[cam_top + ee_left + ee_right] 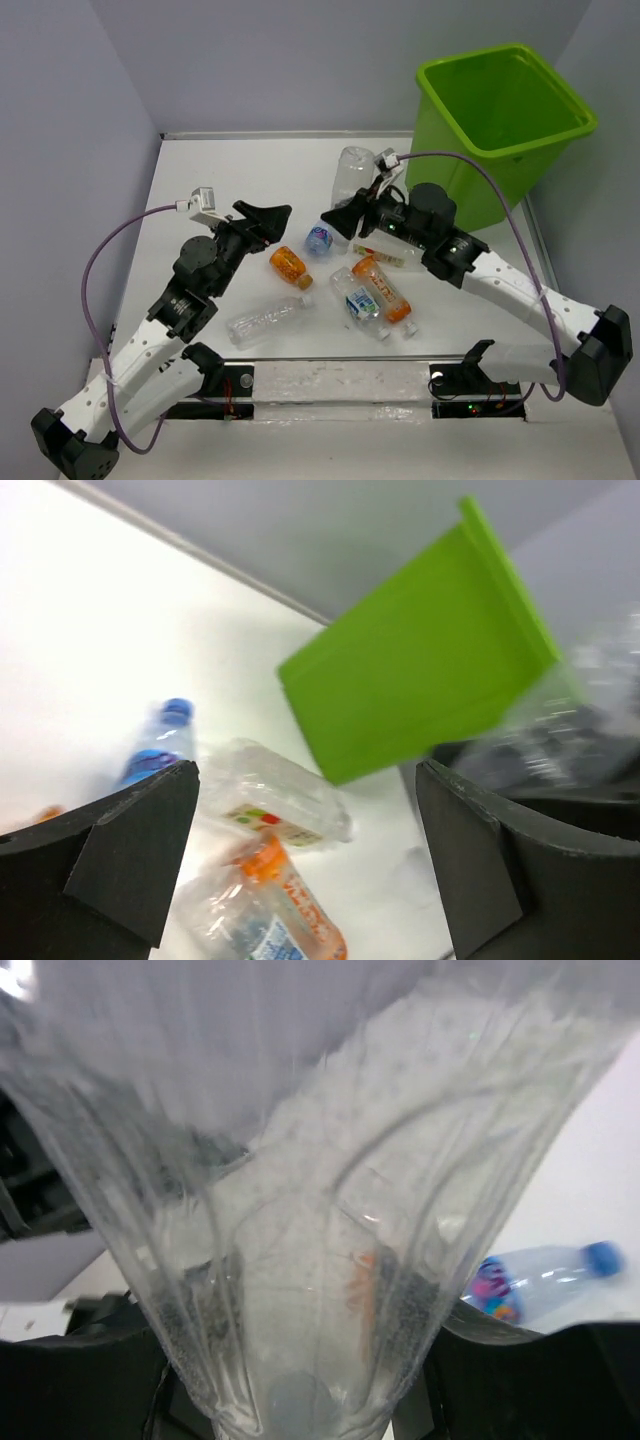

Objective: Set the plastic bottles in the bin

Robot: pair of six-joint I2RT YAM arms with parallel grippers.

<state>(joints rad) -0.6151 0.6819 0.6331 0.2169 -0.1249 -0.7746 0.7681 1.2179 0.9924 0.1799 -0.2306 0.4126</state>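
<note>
Left hand (pixel 270 215) spread wide, empty, over the counter (pixel 200 180). About six bottles lie loose mid-counter: long clear bottle (pixel 265 320), orange bottle (pixel 287 265), blue-capped bottle (pixel 318 240), the others clustered. Right hand (pixel 342 218) clamped on the creased see-through bottle (pixel 352 172), raised. Bin (pixel 505 120) far right, visible inside bare. Likely none binned yet.

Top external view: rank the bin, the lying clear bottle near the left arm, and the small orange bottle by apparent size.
1. bin, by far the largest
2. lying clear bottle
3. small orange bottle, plainly the smallest
</note>
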